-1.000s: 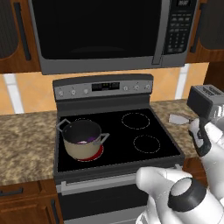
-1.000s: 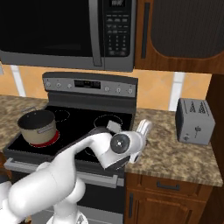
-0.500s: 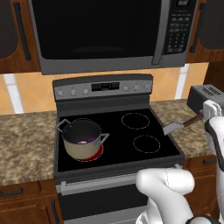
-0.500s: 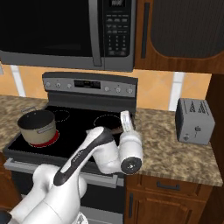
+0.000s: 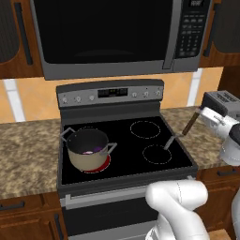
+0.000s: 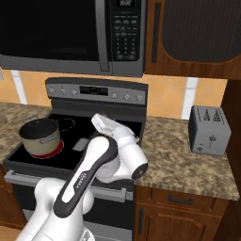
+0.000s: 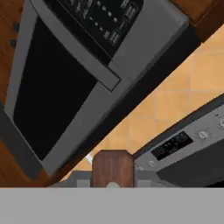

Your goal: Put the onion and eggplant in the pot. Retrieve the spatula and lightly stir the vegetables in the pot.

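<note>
The beige pot (image 5: 83, 157) stands on the stove's front left burner, also seen at the left as the pot (image 6: 40, 139). Dark purple eggplant (image 5: 96, 149) lies inside it; I cannot tell the onion apart from it. My gripper (image 5: 200, 114) hangs over the stove's right edge, shut on the end of the spatula (image 5: 180, 133). Its brown handle slants down to the left. The grey blade (image 6: 81, 144) hovers just above the front right burner. In the hand view the gripper (image 7: 113, 180) clamps the brown handle end (image 7: 113, 166).
A grey toaster (image 6: 209, 130) stands on the granite counter to the right of the stove. The microwave (image 5: 117, 33) hangs over the stove, with the control panel (image 5: 110, 93) at the right. Wooden cabinets flank it.
The spatula has come up off the right counter in my shut gripper. It has been carried left, so its blade now hangs over the front right burner.
</note>
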Robot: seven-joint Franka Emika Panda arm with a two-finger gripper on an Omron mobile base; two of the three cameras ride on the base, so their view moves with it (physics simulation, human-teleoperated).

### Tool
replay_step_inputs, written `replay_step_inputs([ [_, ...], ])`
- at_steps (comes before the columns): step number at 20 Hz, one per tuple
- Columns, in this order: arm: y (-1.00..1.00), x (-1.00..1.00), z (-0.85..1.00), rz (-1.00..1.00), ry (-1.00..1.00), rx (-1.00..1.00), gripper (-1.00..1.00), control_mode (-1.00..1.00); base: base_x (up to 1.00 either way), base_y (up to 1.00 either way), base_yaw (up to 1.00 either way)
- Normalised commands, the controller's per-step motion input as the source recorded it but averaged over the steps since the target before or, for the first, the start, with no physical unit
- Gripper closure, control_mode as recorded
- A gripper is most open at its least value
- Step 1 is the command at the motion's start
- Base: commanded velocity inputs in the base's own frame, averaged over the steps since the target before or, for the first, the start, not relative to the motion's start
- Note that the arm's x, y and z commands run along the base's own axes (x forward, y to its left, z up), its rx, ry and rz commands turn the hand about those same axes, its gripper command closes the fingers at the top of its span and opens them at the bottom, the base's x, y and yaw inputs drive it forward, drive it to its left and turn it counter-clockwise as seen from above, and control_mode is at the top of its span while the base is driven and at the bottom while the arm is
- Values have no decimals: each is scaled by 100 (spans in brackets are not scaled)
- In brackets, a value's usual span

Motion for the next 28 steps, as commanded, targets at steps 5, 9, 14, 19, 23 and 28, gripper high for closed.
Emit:
replay_step_inputs([
  [5, 100, -42, 81, 31, -51, -35, 100, -100, 0, 0, 0],
  [9, 100, -50, 47, 25, -37, -26, 100, -100, 0, 0, 0],
  [14, 92, -41, 17, 16, -24, -10, 100, -100, 0, 0, 0],
  [19, 69, -25, 0, 4, -15, 0, 100, -100, 0, 0, 0],
  [23, 66, -9, 14, 0, -15, 0, 100, -100, 0, 0, 0],
  [28, 64, 7, 2, 0, -10, 0, 100, -100, 0, 0, 0],
])
